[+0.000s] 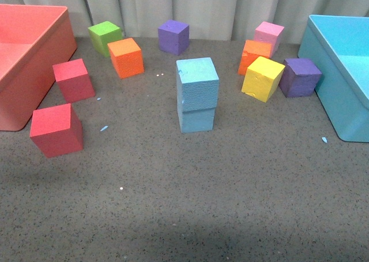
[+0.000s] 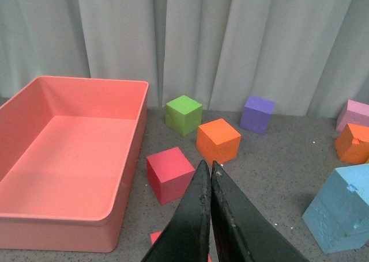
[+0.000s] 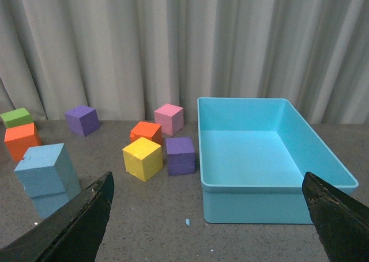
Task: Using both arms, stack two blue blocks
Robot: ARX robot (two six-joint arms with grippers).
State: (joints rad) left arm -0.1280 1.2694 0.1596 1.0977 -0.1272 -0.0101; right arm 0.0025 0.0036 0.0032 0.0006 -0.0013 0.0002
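Two light sky-blue blocks stand stacked in the middle of the table, the upper blue block point(image 1: 197, 81) resting slightly askew on the lower blue block point(image 1: 196, 119). The stack also shows in the left wrist view point(image 2: 344, 215) and in the right wrist view point(image 3: 47, 177). Neither arm shows in the front view. My left gripper point(image 2: 207, 165) is shut and empty, raised over the table near a red cube point(image 2: 169, 174). My right gripper point(image 3: 207, 184) is open wide and empty, away from the stack, facing the turquoise bin point(image 3: 260, 187).
A salmon bin point(image 1: 23, 83) stands at the left and the turquoise bin point(image 1: 340, 72) at the right. Red point(image 1: 56, 129), red point(image 1: 74, 79), green point(image 1: 105, 37), orange point(image 1: 125, 57), purple point(image 1: 173, 36), pink point(image 1: 268, 35), orange point(image 1: 251, 52), yellow point(image 1: 263, 78) and purple point(image 1: 300, 77) cubes lie around the stack.
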